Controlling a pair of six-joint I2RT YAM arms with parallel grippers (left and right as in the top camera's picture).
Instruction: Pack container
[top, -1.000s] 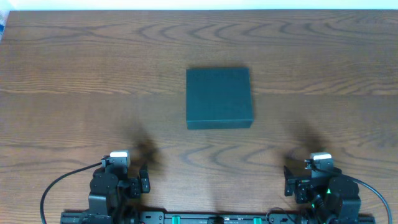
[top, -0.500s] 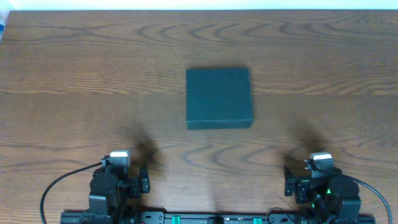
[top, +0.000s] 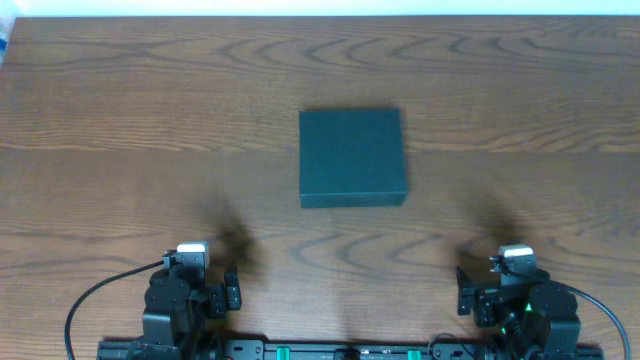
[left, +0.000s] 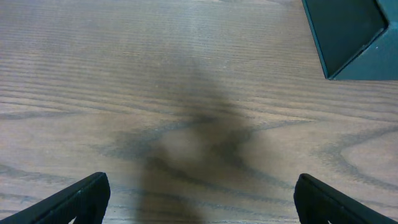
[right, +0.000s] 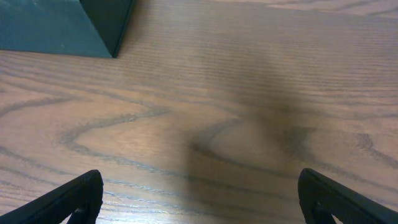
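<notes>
— Right, what do you have on screen?

— I see the dark teal cardboard box (top: 352, 157) lying flat on the wooden table (top: 120, 120), about mid-table and well apart from both arms. From overhead its top face looks flat and plain, with the edges roughly square to the table.

— Has it shifted since the earlier frames?

— No. I compared the overhead views and the box sits in the same spot at the same angle. Neither arm has moved either; both are parked at the near edge.

— And the jaws?

— On my left gripper (left: 202, 190) the fingers are spread wide, one tip in each bottom corner of the wrist view, with bare wood and a soft shadow between them. The right gripper (right: 202, 186) is the same: fingers far apart, nothing between them, and no change from a second ago.

— Can the wrist cameras see the box?

— Only a corner each. In my left wrist view it sits at the top right, and in my right wrist view at the top left. Neither gripper is touching it.
</notes>
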